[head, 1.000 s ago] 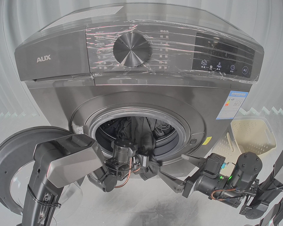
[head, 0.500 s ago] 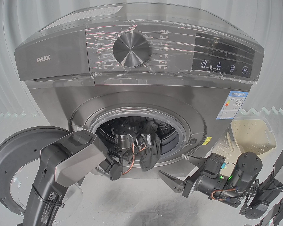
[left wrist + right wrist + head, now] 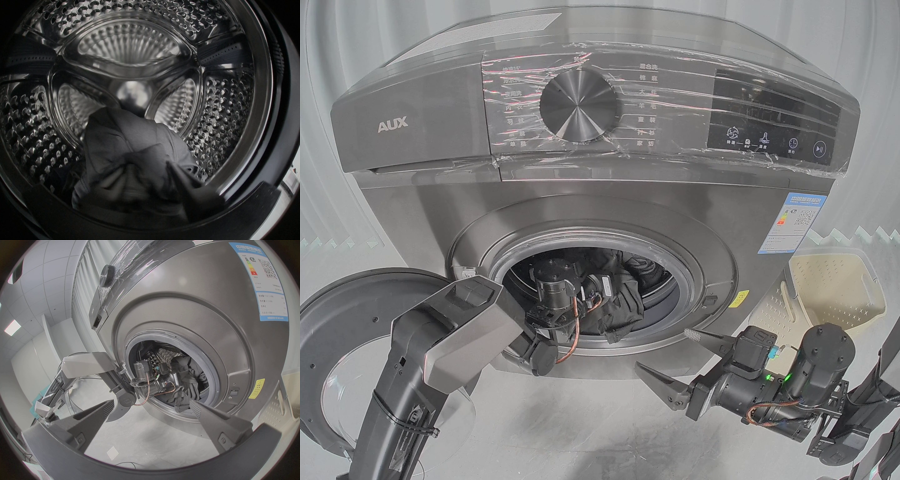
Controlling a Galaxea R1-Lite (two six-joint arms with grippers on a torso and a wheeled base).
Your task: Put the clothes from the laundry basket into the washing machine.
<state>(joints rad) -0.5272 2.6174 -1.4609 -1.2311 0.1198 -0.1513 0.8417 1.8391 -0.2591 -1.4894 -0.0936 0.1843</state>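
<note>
Washing machine [image 3: 425,206] door [image 3: 337,319] swung open at left, my left gripper [image 3: 605,292] inside the drum mouth, buried in dark clothes [image 3: 628,306], its hold I cannot tell, my right gripper [image 3: 667,352] below the rim, spread wide, empty, cream laundry basket [image 3: 865,294] far right

A pale pleated curtain [image 3: 325,187] hangs across the back of the room, above a smooth light grey floor [image 3: 600,425] that carries a small white square mark [image 3: 112,453]. In the right wrist view, plain white walls [image 3: 31,371] rise to a ceiling [image 3: 47,268] of square panels, one of them a lit rectangular light panel [image 3: 12,327].
</note>
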